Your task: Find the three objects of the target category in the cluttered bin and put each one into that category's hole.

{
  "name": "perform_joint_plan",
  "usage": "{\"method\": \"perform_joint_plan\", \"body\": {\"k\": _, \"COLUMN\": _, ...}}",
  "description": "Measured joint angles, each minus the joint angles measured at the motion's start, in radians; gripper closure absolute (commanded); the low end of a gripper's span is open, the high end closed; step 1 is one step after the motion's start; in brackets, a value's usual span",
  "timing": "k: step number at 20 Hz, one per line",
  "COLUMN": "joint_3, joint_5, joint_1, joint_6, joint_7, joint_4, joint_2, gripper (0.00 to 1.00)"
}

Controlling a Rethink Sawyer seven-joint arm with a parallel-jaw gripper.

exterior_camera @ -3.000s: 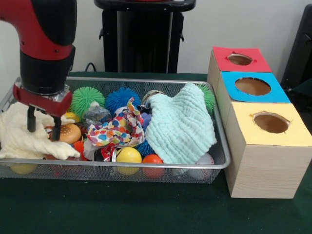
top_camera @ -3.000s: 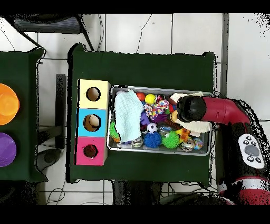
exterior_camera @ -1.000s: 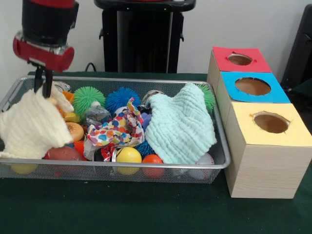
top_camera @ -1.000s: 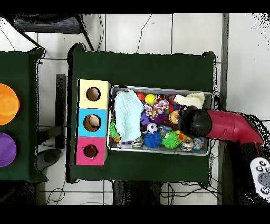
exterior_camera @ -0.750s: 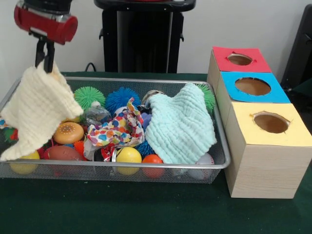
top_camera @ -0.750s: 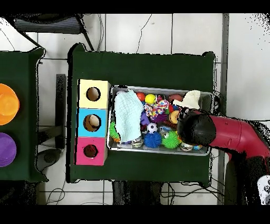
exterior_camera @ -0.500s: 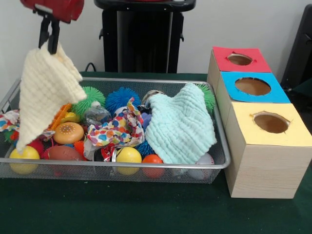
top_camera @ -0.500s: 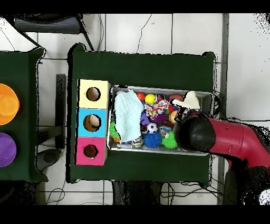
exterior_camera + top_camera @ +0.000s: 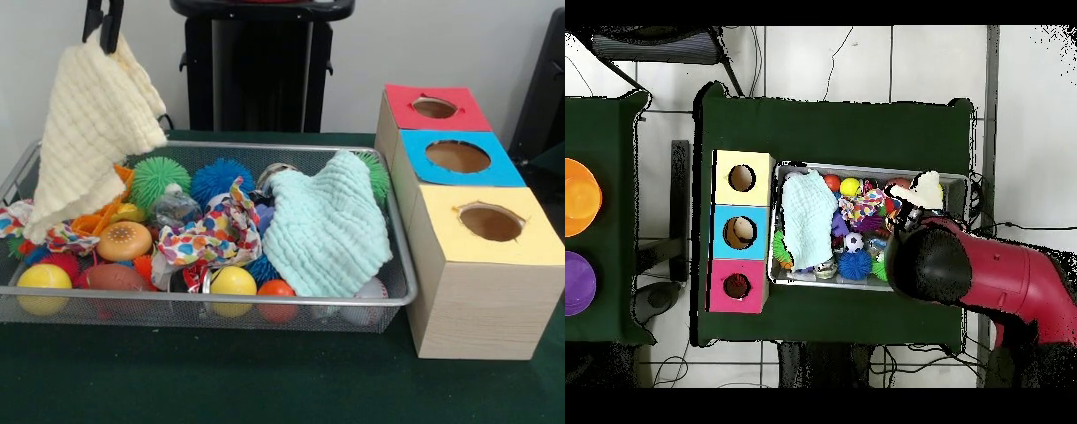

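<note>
My gripper [image 9: 102, 34] shows only its black fingertips at the top left of the front view. It is shut on the top corner of a cream cloth [image 9: 93, 128], which hangs above the left end of the wire bin [image 9: 265, 300]. In the overhead view the red arm [image 9: 985, 275] covers the bin's right end, and a bit of the cream cloth [image 9: 927, 188] shows beside it. A mint cloth [image 9: 327, 231] and a multicoloured cloth [image 9: 216, 234] lie in the bin. Three boxes stand to the right: a red hole [image 9: 434, 108], a blue hole [image 9: 457, 156] and a yellow hole [image 9: 490, 223].
The bin holds spiky green [image 9: 157, 179] and blue [image 9: 221, 179] balls, yellow balls [image 9: 233, 283], an orange ball [image 9: 276, 290], a toy burger [image 9: 124, 240] and another patterned cloth [image 9: 62, 238] at the left. Orange [image 9: 581, 197] and purple [image 9: 579, 283] bowls sit on a side table.
The gripper has risen steadily with the cream cloth, lifting it clear of the bin's left end. Balls and a patterned cloth beneath it have come into sight.
</note>
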Motion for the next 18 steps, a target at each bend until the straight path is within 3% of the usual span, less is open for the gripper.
{"method": "perform_joint_plan", "body": {"k": 8, "joint_3": 0.000, "joint_5": 0.050, "joint_1": 0.005, "joint_6": 0.049, "joint_7": 0.000, "joint_4": 0.015, "joint_2": -0.026, "gripper": 1.00}}
{"method": "perform_joint_plan", "body": {"k": 18, "joint_3": 0.007, "joint_5": 0.260, "joint_1": -0.018, "joint_6": 0.113, "joint_7": 0.000, "joint_4": 0.156, "joint_2": -0.053, "gripper": 1.00}}
